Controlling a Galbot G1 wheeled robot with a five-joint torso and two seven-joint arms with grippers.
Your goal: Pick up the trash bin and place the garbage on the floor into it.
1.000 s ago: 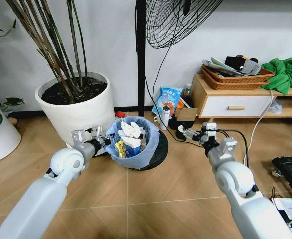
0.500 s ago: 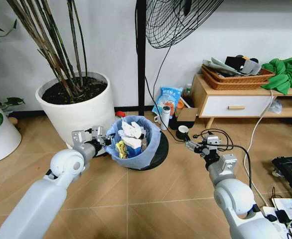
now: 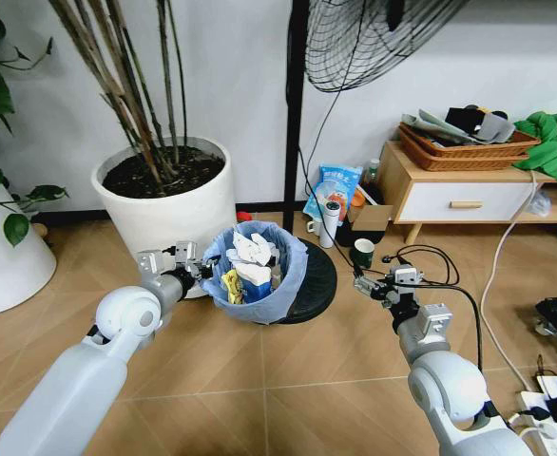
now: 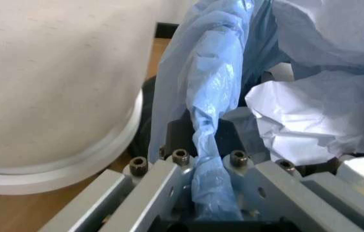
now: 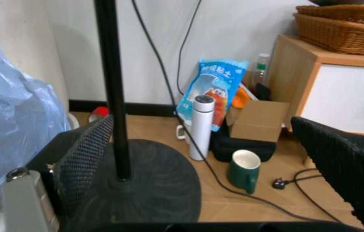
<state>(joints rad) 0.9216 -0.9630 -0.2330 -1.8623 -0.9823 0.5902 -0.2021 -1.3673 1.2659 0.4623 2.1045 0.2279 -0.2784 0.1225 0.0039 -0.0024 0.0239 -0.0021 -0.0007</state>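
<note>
Blue crinkled plastic lines the trash bin (image 3: 257, 273), which in the head view stands upright on the floor (image 3: 288, 366), mouth facing up, at about 12 o'clock from the robot, just in front of the big white plant pot (image 3: 169, 204) and partly on the black fan base (image 3: 315, 285). It is already packed with garbage (image 3: 245, 266): crumpled white paper, a yellow scrap, a blue-white carton. The left tool (image 3: 201, 270) sits at the bin's 9 o'clock rim, touching it, so the left arm is plainly the nearer one; the bin's long axis runs vertical, square to that arm's reach. The right tool (image 3: 364, 285) hangs at about 3 o'clock from the bin, well apart from it and high over the floor, near a green mug (image 3: 363, 252).

From the left wrist, the left tool's jaws are clamped together on a bunched fold of the blue bag (image 4: 208, 145) at the rim, with white paper (image 4: 298, 121) heaped just inside and the pot wall on the outer side.

From the right wrist, the right tool's black pads (image 5: 82, 159) stand wide apart with nothing between them, looking past the fan pole (image 5: 112, 87) toward a white flask (image 5: 201, 126) and the mug.
</note>
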